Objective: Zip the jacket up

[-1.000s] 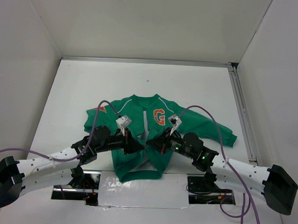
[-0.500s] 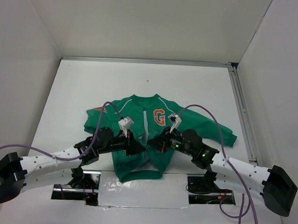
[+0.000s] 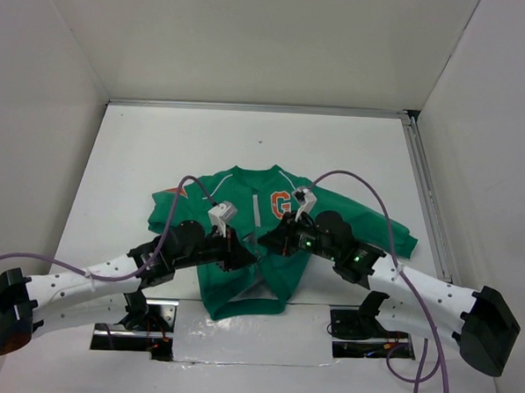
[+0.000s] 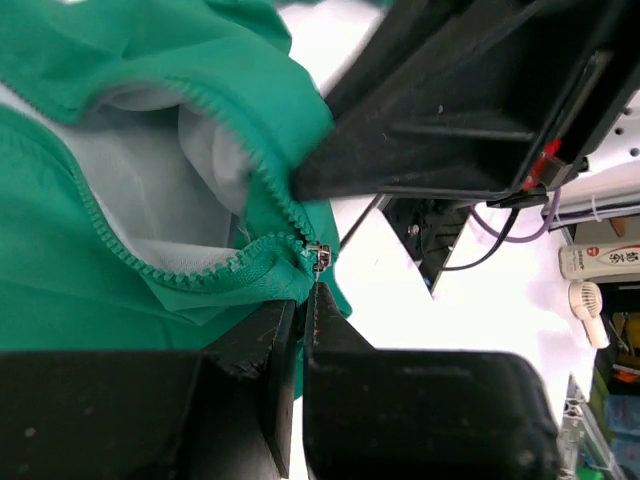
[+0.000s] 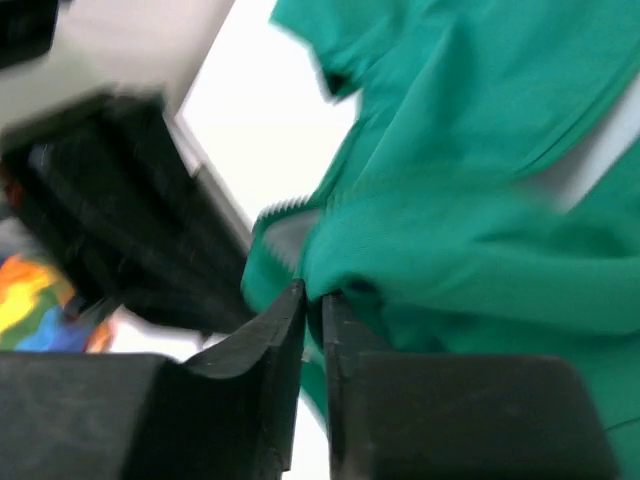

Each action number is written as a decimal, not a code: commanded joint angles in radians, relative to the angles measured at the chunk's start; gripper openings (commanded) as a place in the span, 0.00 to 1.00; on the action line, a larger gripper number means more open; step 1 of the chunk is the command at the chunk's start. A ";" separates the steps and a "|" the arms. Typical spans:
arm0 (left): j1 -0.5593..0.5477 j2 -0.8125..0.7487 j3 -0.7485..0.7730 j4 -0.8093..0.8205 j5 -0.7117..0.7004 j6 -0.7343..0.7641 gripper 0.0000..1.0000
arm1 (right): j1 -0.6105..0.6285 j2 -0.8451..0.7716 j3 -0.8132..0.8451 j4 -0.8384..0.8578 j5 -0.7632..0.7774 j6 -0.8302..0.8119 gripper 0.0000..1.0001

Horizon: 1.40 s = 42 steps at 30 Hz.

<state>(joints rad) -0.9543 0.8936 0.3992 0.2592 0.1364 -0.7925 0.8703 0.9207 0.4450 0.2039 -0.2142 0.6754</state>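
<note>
The green jacket (image 3: 236, 195) with an orange G lies flat on the white table (image 3: 160, 138), with its lower front open and the grey lining showing. My left gripper (image 3: 247, 259) is at the bottom of the zip. In the left wrist view it (image 4: 305, 300) is shut on the thin metal pull of the zipper slider (image 4: 320, 257), where the two rows of teeth meet. My right gripper (image 3: 267, 242) hovers just above it at the jacket's front edge. In the blurred right wrist view its jaws (image 5: 313, 293) stand a narrow slit apart, with a fold of jacket (image 5: 480, 200) at the tips.
White walls close in the table on three sides. A metal rail (image 3: 421, 187) runs along the right edge. Purple cables (image 3: 368, 198) loop above both arms. A shiny strip (image 3: 238, 325) lies at the near edge. The right gripper's black body (image 4: 470, 100) hangs close above my left fingers.
My right gripper has moved up and left along the jacket's front, and its jaws have parted a little. The left gripper has stayed at the zip's bottom end, still shut.
</note>
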 commanded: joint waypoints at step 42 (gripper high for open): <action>0.078 0.153 0.420 -0.600 -0.001 -0.300 0.00 | 0.561 0.274 0.327 -0.265 0.892 -0.376 0.69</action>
<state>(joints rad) -0.8787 1.0409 0.7746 -0.3672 0.0990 -1.0798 1.4212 1.1782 0.7155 -0.1429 0.6258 0.3153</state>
